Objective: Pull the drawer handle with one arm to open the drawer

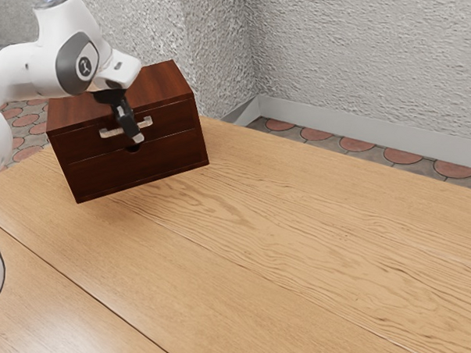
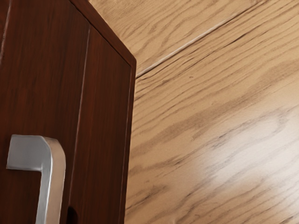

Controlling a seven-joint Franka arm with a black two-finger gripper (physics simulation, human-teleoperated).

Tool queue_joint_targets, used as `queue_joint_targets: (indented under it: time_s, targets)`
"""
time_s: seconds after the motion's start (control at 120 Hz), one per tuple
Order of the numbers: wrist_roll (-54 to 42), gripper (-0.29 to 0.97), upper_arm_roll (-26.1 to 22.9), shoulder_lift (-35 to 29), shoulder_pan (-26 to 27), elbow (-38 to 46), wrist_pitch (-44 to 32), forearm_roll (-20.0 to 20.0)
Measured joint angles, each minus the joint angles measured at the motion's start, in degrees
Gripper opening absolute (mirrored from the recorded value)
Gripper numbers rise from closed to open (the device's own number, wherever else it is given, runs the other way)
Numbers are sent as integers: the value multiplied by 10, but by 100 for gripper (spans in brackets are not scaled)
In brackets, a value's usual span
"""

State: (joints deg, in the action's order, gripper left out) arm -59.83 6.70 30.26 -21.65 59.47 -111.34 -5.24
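Arm: we see the white seven-joint robot arm [image 1: 68, 60] enter from the exterior view's upper left and reach down to the front of the cabinet.
Gripper: the black two-finger gripper [image 1: 133, 135] lies across the middle of the drawer handle; we cannot tell from the pictures whether it is released or clenched on the handle.
Cabinet: the dark red-brown wooden box cabinet [image 1: 157, 83] stands on the table at the exterior view's left, turned at an angle to the table's edge. In the wrist view its front [image 2: 46, 70] is close under the hand.
Drawer: the upper drawer front [image 1: 174, 119] sits flush with the cabinet's face, as far as we can see.
Handle: the pale silver bar handle [image 1: 149, 123] runs crosswise on the upper drawer front. In the wrist view one bent end of it [image 2: 49, 163] is near the hand.
Table: the light oak-grain table [image 1: 296, 226] extends from the cabinet to the exterior view's right [image 2: 210, 116].
Floor: red-brown rounded floor tiles [image 1: 400, 156] lie beyond the table's far edge.
Wall: a grey rough-plaster wall [image 1: 366, 49] stands behind.
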Motion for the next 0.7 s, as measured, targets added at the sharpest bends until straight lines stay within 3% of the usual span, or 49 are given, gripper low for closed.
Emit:
queue_joint_targets:
  time_s: [0.308, 0.55, 0.7]
  targets:
    - [-91, 58, 2, -1, -3, -6, -62, 25]
    - [-71, 64, 15, -3, -2, -4, -44, 49]
    - [-56, 54, 16, -2, -2, -3, -37, 55]
